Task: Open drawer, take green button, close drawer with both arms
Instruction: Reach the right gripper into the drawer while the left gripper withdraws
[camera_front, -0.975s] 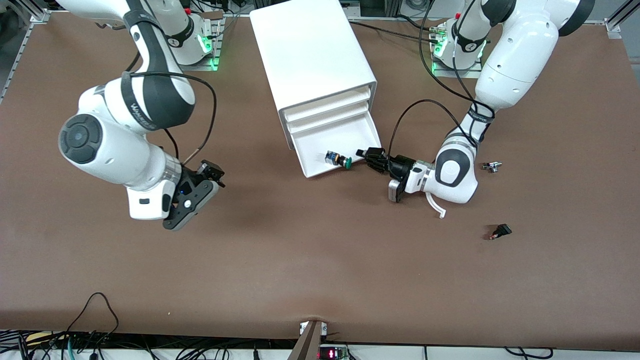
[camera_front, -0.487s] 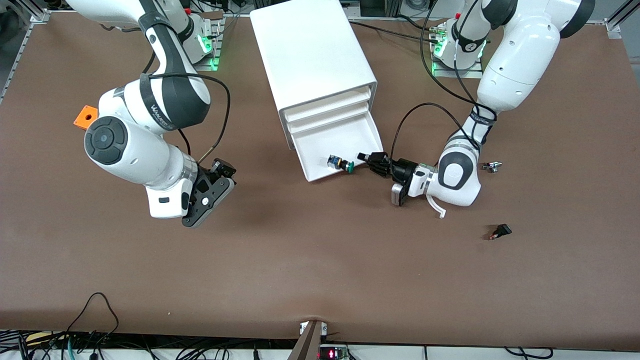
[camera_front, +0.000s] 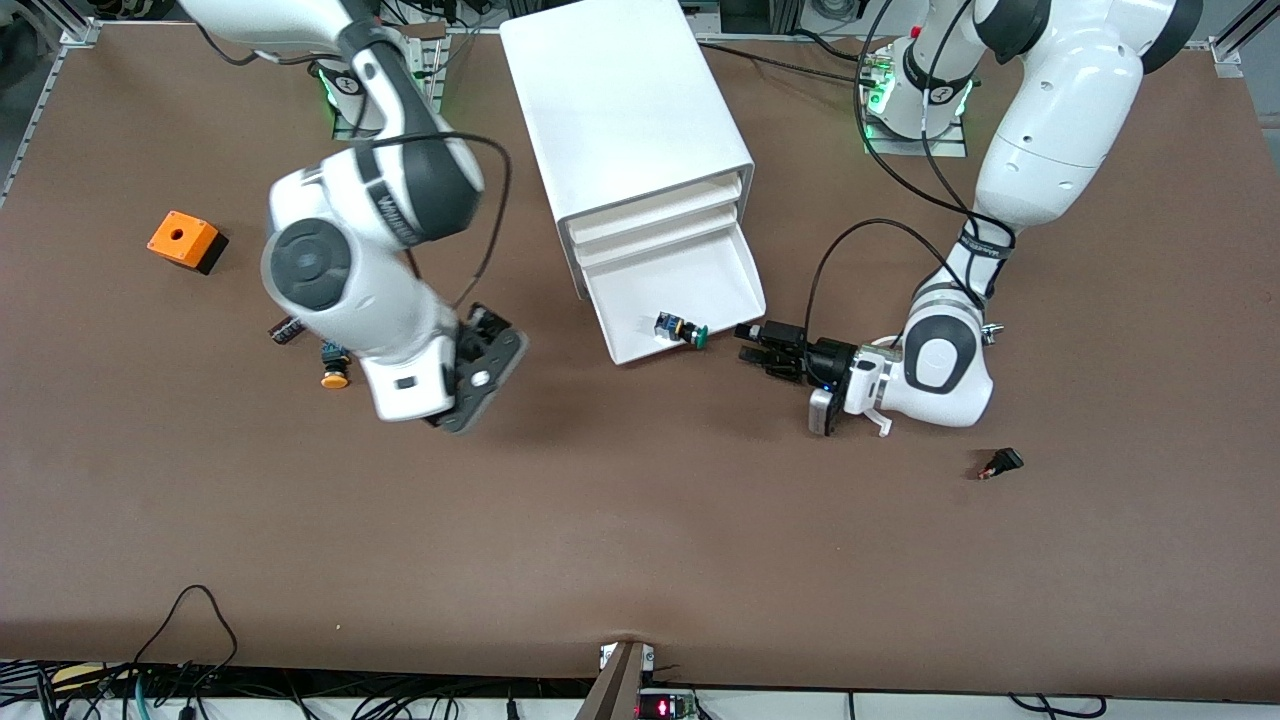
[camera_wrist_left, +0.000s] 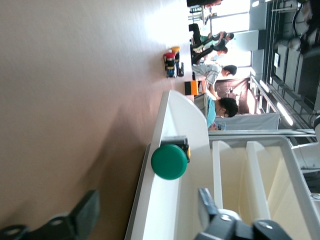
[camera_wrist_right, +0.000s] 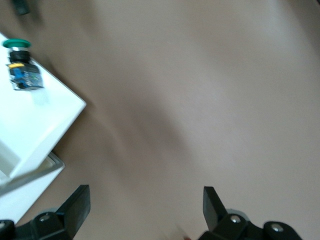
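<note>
Drawer (camera_front: 690, 290) is standing pulled out with the button (camera_front: 681, 329) lying at its front lip, left gripper (camera_front: 768, 349) gaping wide just beside, right gripper (camera_front: 480, 375) hovering spread over bare table.

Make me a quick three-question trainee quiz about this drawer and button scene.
1. True or false: the button lies in the open drawer.
2. Which gripper is beside the drawer's front edge? A. left gripper B. right gripper C. neither
3. Fill in: the button's cap is ____.

Key:
1. True: it rests at the drawer's front rim, with no gripper holding it.
2. A: it sits open, low beside the drawer front and pointed at the button; the right gripper, also open, is over bare table toward the right arm's end.
3. Green.
</note>
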